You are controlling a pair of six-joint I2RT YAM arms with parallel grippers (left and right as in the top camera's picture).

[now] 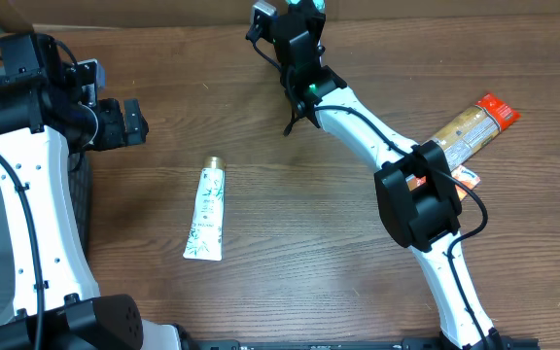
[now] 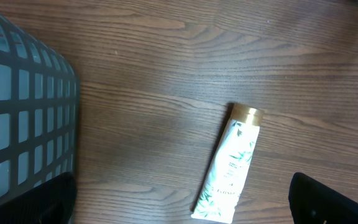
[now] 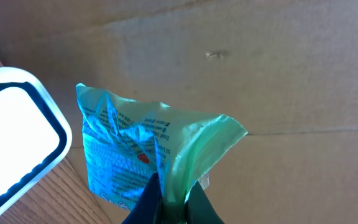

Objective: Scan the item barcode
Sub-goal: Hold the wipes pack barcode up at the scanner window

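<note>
Crinkled green-and-blue translucent plastic packet [image 3: 148, 149] up at the far edge of the table [image 1: 290, 282], close against the brown cardboard wall [image 3: 260, 74]. Pinched by its lower fold in the right gripper [image 3: 169, 202], jaws closed tight on the film. Just beside it, to the left in the wrist view, a white flat panel with a dark blue rim [image 3: 17, 134]: possibly the scanner, though too little of it visible to be sure. Left gripper [image 1: 122, 123] spread fully wide, holding nothing, hovering near the far-left corner.

Risks from here:
- Narrow grip on slack film, liable to slip or twist out during a turn toward the panel.
- Creased, glossy wrapper, apt to bend the printed code or throw glare and spoil a read.
- No barcode made out on the face in view, so a wrong side presented would mean no scan at all.
- Cardboard close behind, leaving little room to swing without a bump.

Containers:
- Grey plastic lattice basket [image 2: 23, 106] at the left edge, just beside the left arm. Inside hidden, contents impossible to tell.
- Loose on the wood outside it, a white tube with leaf print and gold cap [image 1: 207, 212] near the middle, well apart from both grippers.
- Also loose, a long tan packet with a red end [image 1: 472, 126] at the right edge, partly behind the right arm.
</note>
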